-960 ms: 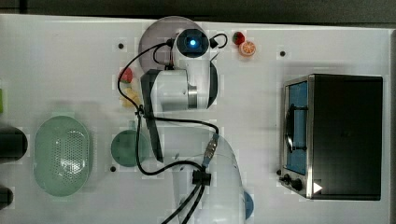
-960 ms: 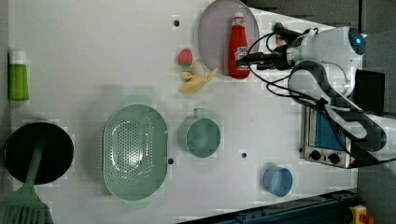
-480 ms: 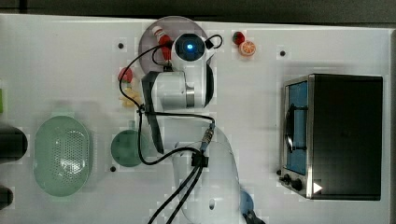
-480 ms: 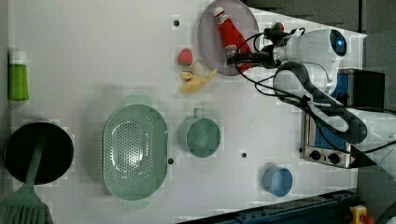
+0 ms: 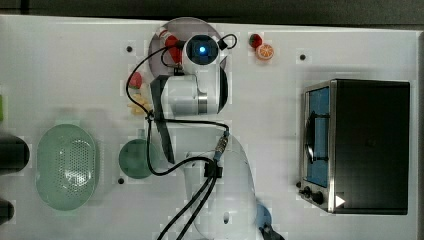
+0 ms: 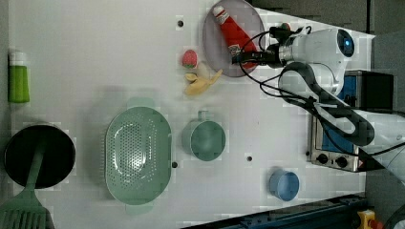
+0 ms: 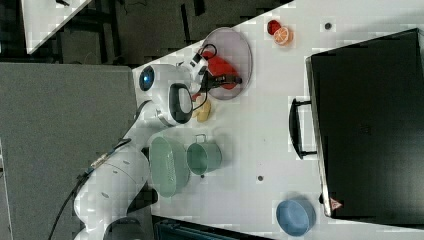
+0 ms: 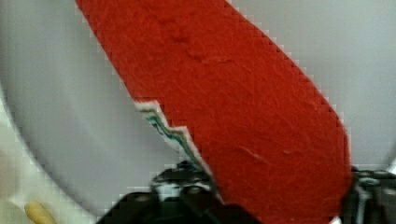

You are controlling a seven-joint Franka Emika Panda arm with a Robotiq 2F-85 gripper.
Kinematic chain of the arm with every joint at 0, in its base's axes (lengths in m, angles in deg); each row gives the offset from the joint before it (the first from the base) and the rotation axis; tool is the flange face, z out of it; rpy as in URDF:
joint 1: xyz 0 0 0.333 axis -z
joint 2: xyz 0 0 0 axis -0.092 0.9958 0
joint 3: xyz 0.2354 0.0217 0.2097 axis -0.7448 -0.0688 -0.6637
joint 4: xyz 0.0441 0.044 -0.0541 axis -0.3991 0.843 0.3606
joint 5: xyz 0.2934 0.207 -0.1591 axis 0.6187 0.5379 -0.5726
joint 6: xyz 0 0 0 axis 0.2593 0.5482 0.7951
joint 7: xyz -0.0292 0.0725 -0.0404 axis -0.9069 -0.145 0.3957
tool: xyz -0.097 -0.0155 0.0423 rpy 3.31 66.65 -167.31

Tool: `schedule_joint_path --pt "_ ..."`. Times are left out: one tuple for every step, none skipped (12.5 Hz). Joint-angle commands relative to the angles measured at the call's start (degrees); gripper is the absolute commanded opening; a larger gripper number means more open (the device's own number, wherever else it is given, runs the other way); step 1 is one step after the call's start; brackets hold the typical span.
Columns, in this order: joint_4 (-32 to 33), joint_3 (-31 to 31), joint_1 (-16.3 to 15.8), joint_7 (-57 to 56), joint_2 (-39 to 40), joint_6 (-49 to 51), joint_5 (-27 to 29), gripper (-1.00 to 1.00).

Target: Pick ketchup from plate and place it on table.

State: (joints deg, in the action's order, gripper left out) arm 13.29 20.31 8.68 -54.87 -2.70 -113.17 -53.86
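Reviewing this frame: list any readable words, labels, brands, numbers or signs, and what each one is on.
No text can be read.
Ketchup: its small label shows white and green edging, too blurred to read.
Toaster oven: a small white triangular mark by its knobs, no legible letters.
Green bottle: no label legible.

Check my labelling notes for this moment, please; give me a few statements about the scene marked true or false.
1. The ketchup lies on the plate. True.
2. The gripper is over the blue dish. False: it is at the ketchup's base end, over the plate.
3. In the left view the strawberry sits on the table beside the plate. True.
4. The colander holds the banana. False: the banana lies on the table near the plate.
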Motion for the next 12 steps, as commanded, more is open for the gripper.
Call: schedule_joint_path --pt "-1.1 0.1 0.2 -1.9 -1.5 0.1 -0.3 0.26" --pt "-1.4 0.1 0.3 -1.7 -2.0 0.1 -0.3 0.27" --pt "-1.9 0.1 0.4 -1.6 -2.8 0.4 -0.2 0.27" --pt "-2.5 0.1 0.5 -1.3 -3.9 1.2 0.1 0.27" --pt "-3.2 0.1 0.6 -0.8 -5.4 3.2 0.6 0.26" --pt "-4.1 0.1 0.8 -0.2 -7.1 6.2 1.0 0.26" --pt "-5.3 0.1 1.0 -0.2 -8.7 9.7 1.2 0.27" --pt "-6.3 0.1 1.3 -0.2 -10.1 13.2 1.3 0.26" --pt "-7.1 0.1 1.7 0.3 -11.5 16.2 1.5 0.27" --pt "-7.3 0.1 2.1 1.6 -13.2 18.6 2.0 0.26" --pt "-7.3 0.1 2.8 3.0 -15.0 21.2 3.2 0.26" --pt "-7.3 0.2 3.5 4.1 -16.8 23.8 4.8 0.26"
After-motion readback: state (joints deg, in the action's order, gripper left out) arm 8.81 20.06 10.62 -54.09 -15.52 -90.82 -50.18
